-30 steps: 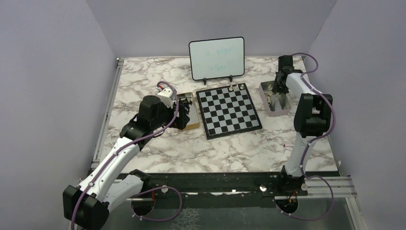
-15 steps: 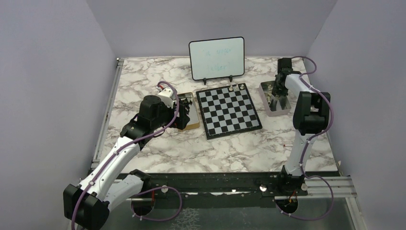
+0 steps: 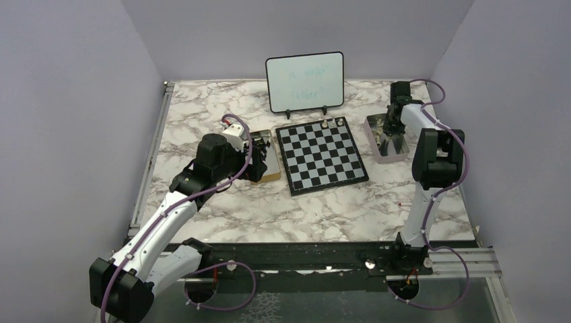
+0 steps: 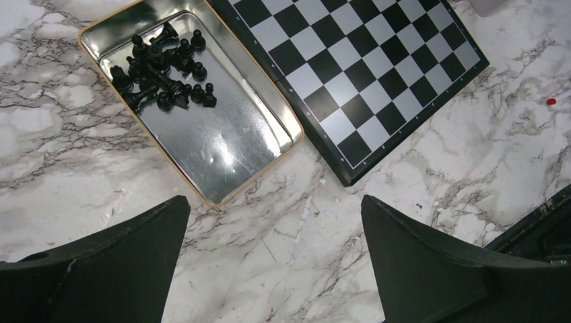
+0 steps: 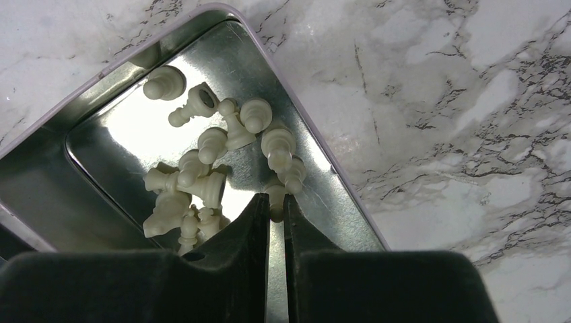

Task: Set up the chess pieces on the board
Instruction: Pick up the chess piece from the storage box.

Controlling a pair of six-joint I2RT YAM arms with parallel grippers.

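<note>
The right claw (image 5: pixel 276 202) is down inside the lilac-rimmed tin (image 5: pixel 101 155) to the right of the board (image 3: pixel 322 156), and its fingers have drawn in to a narrow slit since a second ago. A pale piece (image 5: pixel 275 194) at the edge of the heap sits between the tips, and they look clamped on it. The rest of the pale chess pieces (image 5: pixel 202 182) lie jumbled on the tin's floor beside it. Over the same second the right arm's elbow has shifted slightly to the left in the overhead view, while the claw itself has stayed over the tin. The left claw (image 4: pixel 275 212) has not moved. Its fingers stand wide apart with nothing in them, above the bench (image 3: pixel 269 208) near the gold-rimmed tin (image 4: pixel 236 148). That tin holds the black pieces (image 4: pixel 165 70) bunched at one end. The three pieces on the board (image 3: pixel 327 123) stand at its far edge near the whiteboard (image 3: pixel 305 81), as before, and its other squares are bare.
</note>
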